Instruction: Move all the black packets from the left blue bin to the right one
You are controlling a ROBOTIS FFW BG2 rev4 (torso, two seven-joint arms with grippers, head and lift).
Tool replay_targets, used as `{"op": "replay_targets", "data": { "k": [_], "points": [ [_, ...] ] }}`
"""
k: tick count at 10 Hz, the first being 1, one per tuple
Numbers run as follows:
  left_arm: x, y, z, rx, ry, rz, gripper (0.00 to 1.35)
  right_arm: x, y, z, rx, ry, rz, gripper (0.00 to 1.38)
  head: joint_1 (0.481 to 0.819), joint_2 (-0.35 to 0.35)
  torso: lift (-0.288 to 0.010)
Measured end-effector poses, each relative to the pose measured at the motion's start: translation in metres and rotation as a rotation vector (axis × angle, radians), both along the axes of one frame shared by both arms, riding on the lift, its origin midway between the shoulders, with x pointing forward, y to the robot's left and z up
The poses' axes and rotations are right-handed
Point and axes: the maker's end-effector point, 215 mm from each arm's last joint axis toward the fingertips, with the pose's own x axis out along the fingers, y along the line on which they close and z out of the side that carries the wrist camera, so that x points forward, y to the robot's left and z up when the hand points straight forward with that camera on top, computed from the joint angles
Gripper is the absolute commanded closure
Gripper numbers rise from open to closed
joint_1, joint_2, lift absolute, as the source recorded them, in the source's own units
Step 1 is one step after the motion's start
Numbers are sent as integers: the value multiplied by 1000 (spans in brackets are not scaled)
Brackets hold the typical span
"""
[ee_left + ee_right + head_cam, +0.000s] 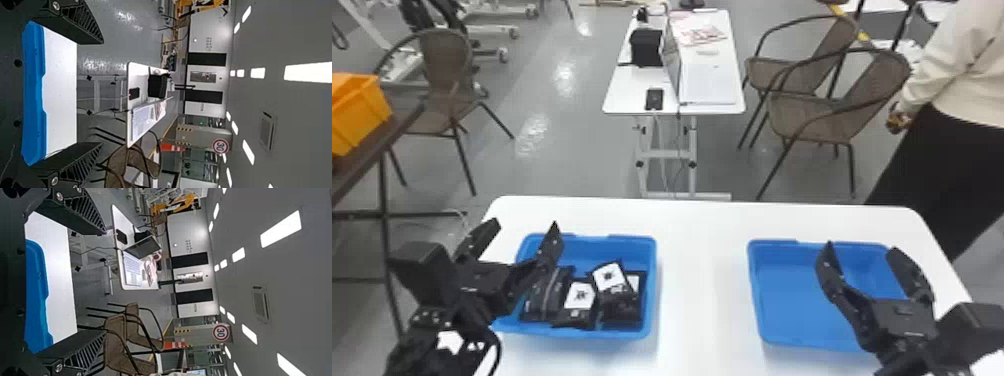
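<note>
Both bins (654, 295) are blue; the packets (547, 295), black and white.

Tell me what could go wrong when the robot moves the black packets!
1. Some packets overlap in the left bin, so the robot might grab two or drag one along.

2. The left gripper is open, with one jaw seeming to be over that bin and the other outside. Going straight down, it might bump the rim.

3. Bare table lies between the left bin and the right bin, so a loosely held packet could drop there.
</note>
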Motion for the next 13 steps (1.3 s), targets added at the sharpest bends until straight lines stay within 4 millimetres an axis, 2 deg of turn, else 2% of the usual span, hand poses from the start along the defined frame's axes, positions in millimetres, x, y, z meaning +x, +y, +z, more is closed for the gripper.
{"op": "replay_targets", "data": {
  "k": [2,5,9,11,13],
  "points": [
    [2,-6,-19,-38,54,-13,99,0,1,-1,1,0,4,116,695,30,0],
    [10,-31,-48,-71,180,-66,99,2,4,-1,6,-1,12,116,695,3,0],
    [18,-43,-91,-40,358,-65,101,4,8,-2,12,0,20,116,695,-5,0],
    [31,-59,-120,-41,449,-110,101,6,11,-2,14,-2,28,116,695,-21,0],
    [36,-69,-151,-21,544,-147,101,9,14,-1,16,-5,38,116,695,-30,0]
  ]
}}
